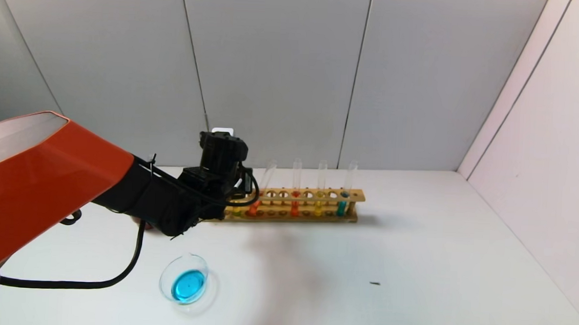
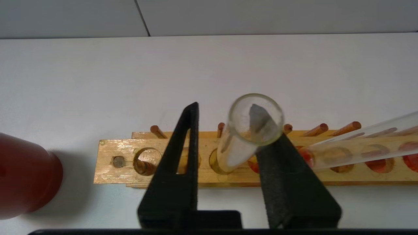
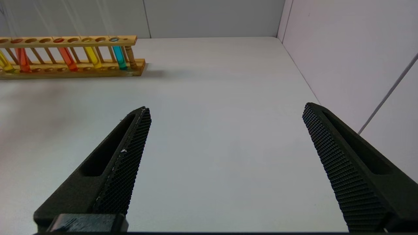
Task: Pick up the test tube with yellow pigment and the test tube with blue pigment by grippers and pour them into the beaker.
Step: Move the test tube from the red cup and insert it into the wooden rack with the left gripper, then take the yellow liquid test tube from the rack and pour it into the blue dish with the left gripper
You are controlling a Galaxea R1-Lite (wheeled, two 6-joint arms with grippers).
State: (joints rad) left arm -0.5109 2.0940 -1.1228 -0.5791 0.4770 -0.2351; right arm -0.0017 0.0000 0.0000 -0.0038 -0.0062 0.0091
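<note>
A slim clear glass test tube (image 2: 243,137) standing in the wooden rack (image 2: 124,163) is flanked, one side touched, by the black left gripper (image 2: 228,114); right gripper (image 3: 225,114) is spread.

The left gripper (image 1: 239,187) blocks the wooden rack's (image 1: 351,197) left end in the head view, so the tube between its fingers can't be seen there. The wrist view cuts off the dark-red cup (image 2: 26,176) beside the gripper, and the tube's liquid is hidden inside the rack.
</note>
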